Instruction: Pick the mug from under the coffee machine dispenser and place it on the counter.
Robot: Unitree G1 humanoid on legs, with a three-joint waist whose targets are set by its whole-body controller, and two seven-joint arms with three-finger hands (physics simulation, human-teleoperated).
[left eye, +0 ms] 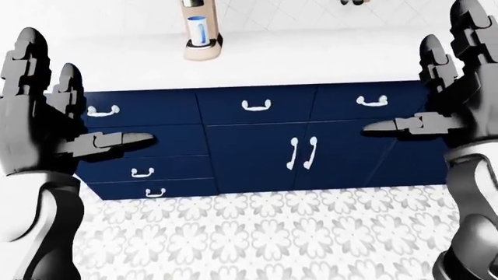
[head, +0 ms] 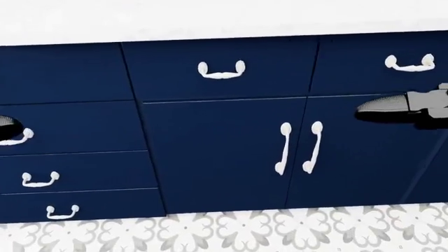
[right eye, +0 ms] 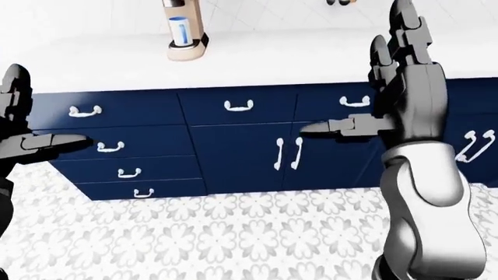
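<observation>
We see the mug point(left eye: 198, 30), white with a blue band, standing under the dispenser of the tan coffee machine point(left eye: 202, 46) on the white table point(left eye: 327, 64), near the top of the left-eye view. Both our hands are raised and empty, well apart from it: the left hand point(left eye: 35, 125) at the view's left edge and the right hand point(right eye: 404, 102) at the right, each with fingers spread open. Below the table run navy cabinets point(head: 224, 136) with white handles, above a patterned floor point(left eye: 257, 233).

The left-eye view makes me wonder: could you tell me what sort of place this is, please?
Most likely a kitchen: navy cabinets with white handles run under a white counter, a coffee machine with a mug stands on it, and the floor is patterned tile.
</observation>
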